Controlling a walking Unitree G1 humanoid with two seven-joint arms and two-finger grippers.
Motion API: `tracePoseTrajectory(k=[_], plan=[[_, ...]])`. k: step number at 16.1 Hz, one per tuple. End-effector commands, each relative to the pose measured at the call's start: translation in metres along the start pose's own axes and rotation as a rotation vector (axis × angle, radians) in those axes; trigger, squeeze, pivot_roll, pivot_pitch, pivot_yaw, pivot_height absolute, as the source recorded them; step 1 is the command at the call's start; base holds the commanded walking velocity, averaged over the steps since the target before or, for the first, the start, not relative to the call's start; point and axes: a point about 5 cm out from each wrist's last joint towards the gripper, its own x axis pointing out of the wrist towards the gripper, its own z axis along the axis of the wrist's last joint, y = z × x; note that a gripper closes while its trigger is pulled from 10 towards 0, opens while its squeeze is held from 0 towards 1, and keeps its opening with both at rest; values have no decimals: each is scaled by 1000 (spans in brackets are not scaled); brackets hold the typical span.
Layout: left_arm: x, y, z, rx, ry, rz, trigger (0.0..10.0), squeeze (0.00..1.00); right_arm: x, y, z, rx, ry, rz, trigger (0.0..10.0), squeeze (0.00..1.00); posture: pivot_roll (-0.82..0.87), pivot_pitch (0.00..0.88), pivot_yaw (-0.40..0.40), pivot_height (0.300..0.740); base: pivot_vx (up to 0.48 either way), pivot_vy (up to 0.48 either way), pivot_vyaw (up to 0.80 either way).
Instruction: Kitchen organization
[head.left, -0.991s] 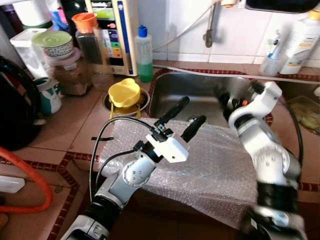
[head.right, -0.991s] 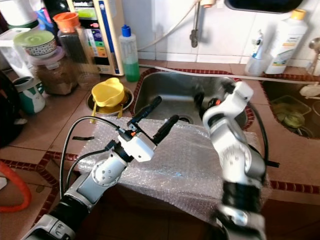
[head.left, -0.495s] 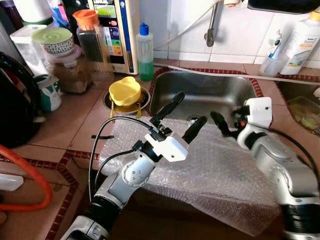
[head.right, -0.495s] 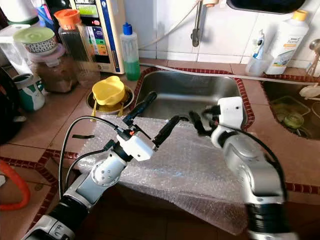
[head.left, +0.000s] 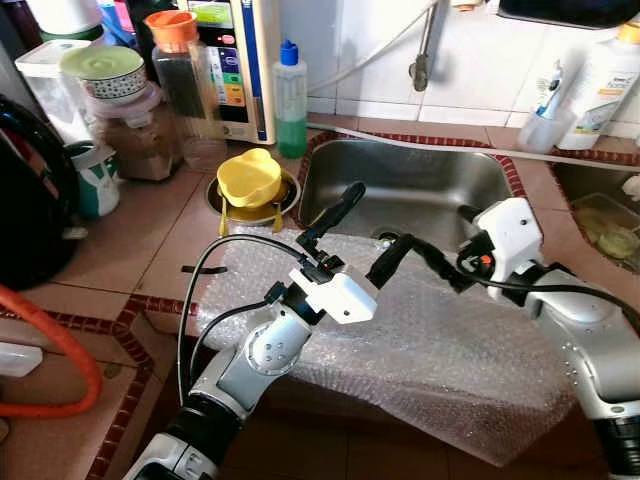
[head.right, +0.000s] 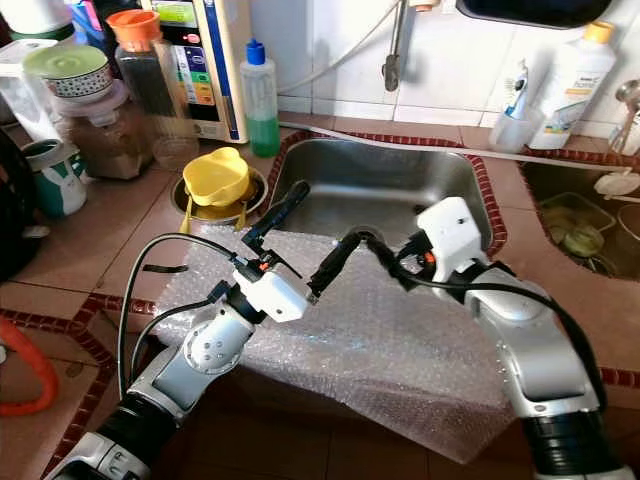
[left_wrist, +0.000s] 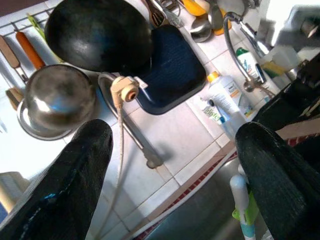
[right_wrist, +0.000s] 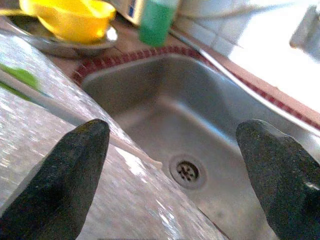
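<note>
The left claw hangs over the far edge of the bubble wrap, and its two black fingers are spread wide with nothing in them. The right claw is just beside it, also spread wide and holding nothing. The bubble wrap lies right under both claws, on the counter. Past the claws is the steel sink. A yellow bowl sits off beside the left claw.

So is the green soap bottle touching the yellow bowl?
Apart. Left eye view shows bare tile between the green soap bottle and the yellow bowl.
</note>
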Motion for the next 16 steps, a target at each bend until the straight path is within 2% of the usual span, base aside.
tracePoseTrajectory(k=[1, 3, 4, 5, 16], plan=[[1, 4, 2, 46, -11, 10, 10000, 0, 1, 10, 5, -37, -32, 39, 10000, 0, -143, 53, 0, 740, 0, 0, 0], [1, 6, 3, 64, -14, 20, 10000, 0, 2, 12, 5, -44, -40, 47, 10000, 0, -142, 52, 4, 740, 0, 0, 0], [2, 7, 3, 69, -16, 24, 6667, 0, 2, 13, 5, -44, -48, 45, 10000, 0, -141, 53, 6, 740, 0, 0, 0], [2, 9, 3, 68, -22, 23, 0, 0, 3, 14, 5, -39, -58, 36, 10000, 0, -140, 55, 15, 740, 0, 0, 0], [0, 12, -2, 80, 5, 35, 0, 0, 7, 25, 2, -54, -72, -14, 10000, 0, -138, 63, 26, 740, 0, 0, 0]])
